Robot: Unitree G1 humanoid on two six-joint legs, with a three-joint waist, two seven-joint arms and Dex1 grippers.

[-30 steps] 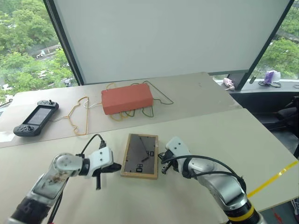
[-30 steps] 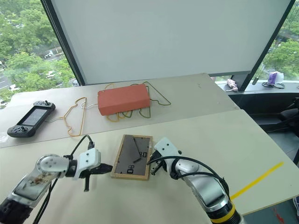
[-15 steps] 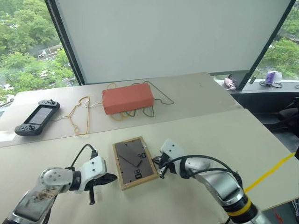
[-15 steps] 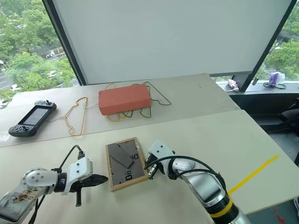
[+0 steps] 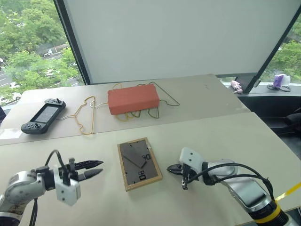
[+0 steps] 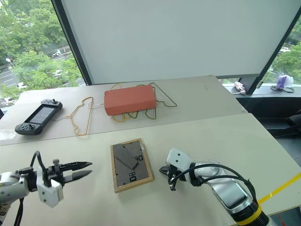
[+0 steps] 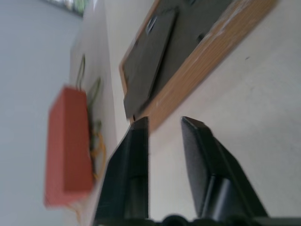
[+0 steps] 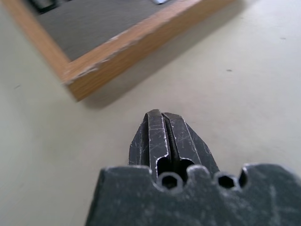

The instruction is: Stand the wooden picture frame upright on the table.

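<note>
The wooden picture frame lies flat on the table, its grey-brown back board and black clips facing up. My left gripper hovers to the frame's left, clear of it, fingers open and pointing at the frame's long edge. In the left wrist view the frame lies just beyond the open fingertips. My right gripper is shut and empty, a short way off the frame's right edge. The right wrist view shows the frame's corner ahead of the shut gripper.
An orange-red box sits on a tangle of wire hangers at the back. A black handheld game console lies at the far left. Yellow tape marks the table's right corner.
The frame turned slightly on the table early on, then stayed put. My left gripper drew back to the left and opened. My right gripper backed off the frame's right edge, still shut.
</note>
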